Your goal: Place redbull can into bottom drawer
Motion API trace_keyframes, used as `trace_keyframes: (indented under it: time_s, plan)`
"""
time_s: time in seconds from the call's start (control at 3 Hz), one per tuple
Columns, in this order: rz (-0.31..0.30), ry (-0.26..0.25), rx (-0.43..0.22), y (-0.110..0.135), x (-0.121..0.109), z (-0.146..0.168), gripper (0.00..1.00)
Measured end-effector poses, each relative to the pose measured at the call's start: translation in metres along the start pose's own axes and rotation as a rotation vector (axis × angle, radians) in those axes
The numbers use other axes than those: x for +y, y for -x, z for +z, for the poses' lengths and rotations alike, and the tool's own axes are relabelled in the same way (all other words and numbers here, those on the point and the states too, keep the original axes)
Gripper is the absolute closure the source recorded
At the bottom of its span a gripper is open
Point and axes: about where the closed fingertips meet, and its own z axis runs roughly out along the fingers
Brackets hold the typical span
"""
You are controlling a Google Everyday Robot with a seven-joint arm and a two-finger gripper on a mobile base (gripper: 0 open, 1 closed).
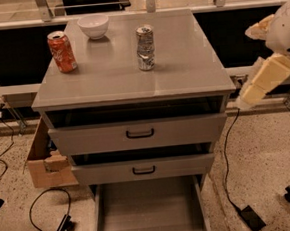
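Observation:
The redbull can (145,48) is a slim silver-grey can standing upright near the middle of the grey cabinet top (192,78). The bottom drawer (148,212) is pulled out at the foot of the cabinet and shows a bare flat floor. My gripper (263,80) hangs at the right edge of the view, beside the cabinet's right side and well away from the can. It holds nothing that I can see.
An orange-red soda can (62,52) and a white bowl (94,25) stand on the left and back of the top. The two upper drawers (139,134) are slightly open. A cardboard box (46,163) sits on the floor at left, with cables (230,181) around.

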Motion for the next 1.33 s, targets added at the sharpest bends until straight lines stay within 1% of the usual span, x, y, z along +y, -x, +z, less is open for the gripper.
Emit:
trace_keyframes:
  time_s: [0.33,0.67,1.0,1.33]
  plan:
    - [0.058,-0.051,-0.194,0.013,-0.035,0.022,0.00]
    - [0.112,-0.074,-0.349,0.023,-0.057,0.042,0.00]
    - [0.132,-0.062,-0.471,0.039,-0.074,0.068,0.00]
    - [0.138,-0.054,-0.482,0.040,-0.075,0.073,0.00]
